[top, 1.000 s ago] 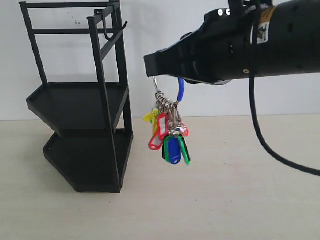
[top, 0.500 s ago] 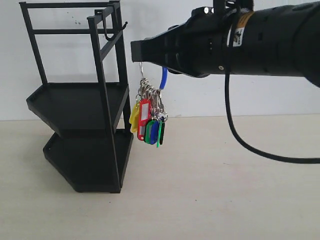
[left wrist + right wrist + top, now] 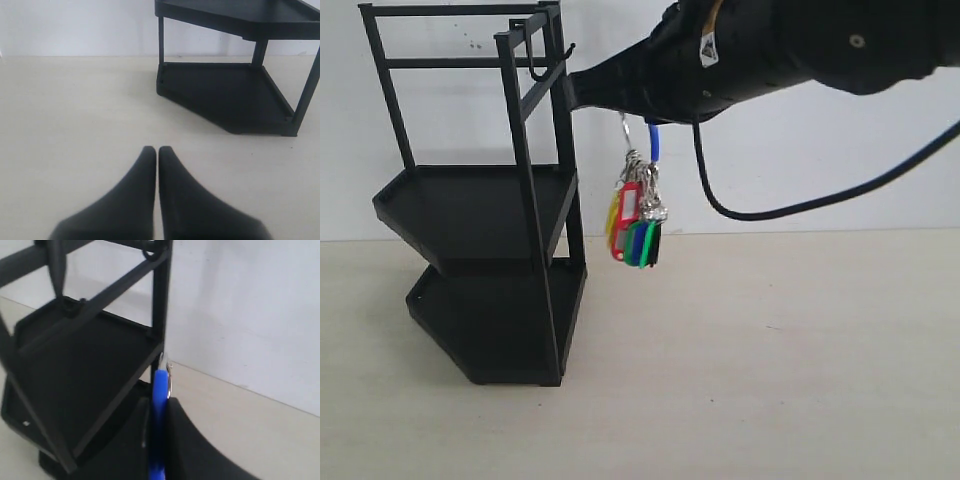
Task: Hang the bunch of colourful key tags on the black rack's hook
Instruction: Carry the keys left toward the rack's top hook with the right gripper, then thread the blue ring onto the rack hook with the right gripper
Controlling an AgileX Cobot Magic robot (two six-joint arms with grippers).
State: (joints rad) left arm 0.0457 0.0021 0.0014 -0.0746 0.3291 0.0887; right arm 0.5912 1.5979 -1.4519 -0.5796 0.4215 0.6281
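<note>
The black rack (image 3: 480, 200) stands at the left of the exterior view, its small J-shaped hook (image 3: 542, 60) hanging from the upper bars. My right gripper (image 3: 582, 92) is shut on the blue loop strap (image 3: 654, 143) of the key tag bunch (image 3: 636, 222), which dangles in the air just right of the rack's front post, below hook height. In the right wrist view the blue strap (image 3: 160, 415) is pinched between the fingers of that gripper (image 3: 159, 405), with the rack (image 3: 75, 370) close ahead. My left gripper (image 3: 158, 150) is shut and empty, low over the table, facing the rack's lower tray (image 3: 225, 95).
A pale table (image 3: 770, 380) stretches right of the rack, with a white wall (image 3: 840, 170) behind. The right arm's black cable (image 3: 790, 205) loops down under the arm.
My right gripper has carried the key tag bunch leftward and slightly up, toward the rack's top. The tags have swung and bunched closer together.
</note>
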